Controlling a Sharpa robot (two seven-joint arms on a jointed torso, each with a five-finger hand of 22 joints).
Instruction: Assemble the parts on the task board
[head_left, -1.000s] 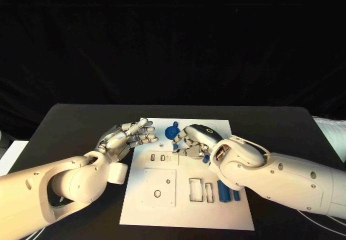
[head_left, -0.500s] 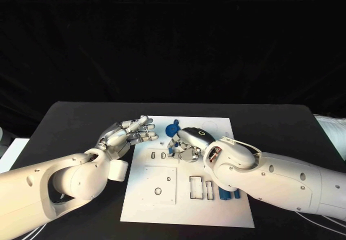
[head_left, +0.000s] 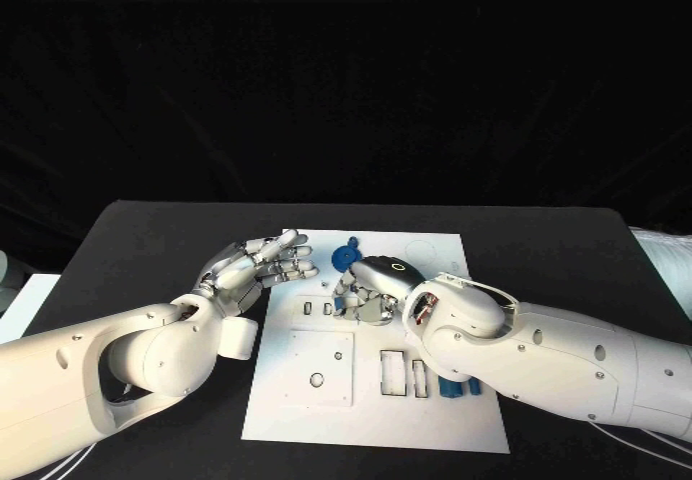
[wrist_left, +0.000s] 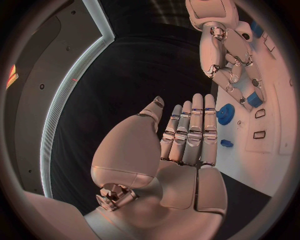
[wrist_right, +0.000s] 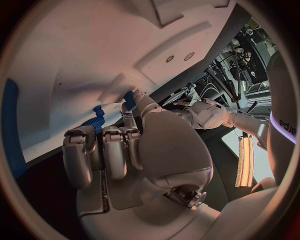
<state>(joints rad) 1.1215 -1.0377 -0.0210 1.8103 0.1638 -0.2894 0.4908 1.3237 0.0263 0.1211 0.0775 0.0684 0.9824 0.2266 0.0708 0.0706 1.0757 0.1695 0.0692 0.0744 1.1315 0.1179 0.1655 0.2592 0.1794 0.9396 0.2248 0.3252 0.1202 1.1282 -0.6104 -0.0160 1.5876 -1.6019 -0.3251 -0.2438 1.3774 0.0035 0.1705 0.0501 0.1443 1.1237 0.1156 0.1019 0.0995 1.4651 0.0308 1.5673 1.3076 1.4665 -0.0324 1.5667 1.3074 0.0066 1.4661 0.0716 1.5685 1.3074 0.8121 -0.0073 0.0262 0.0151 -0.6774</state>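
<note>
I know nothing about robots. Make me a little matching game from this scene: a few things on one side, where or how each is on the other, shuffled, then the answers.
Things:
1. left hand
2. right hand
3. round blue part
4. blue bars

States:
A. on the task board's far end, between the two hands
B. fingers straight, holding nothing, beside the board
C. lying beside the right forearm
D. fingers curled down over the board, pinching a small blue part

Pairs: 1-B, 2-D, 3-A, 4-C

black table, black backdrop behind it
</note>
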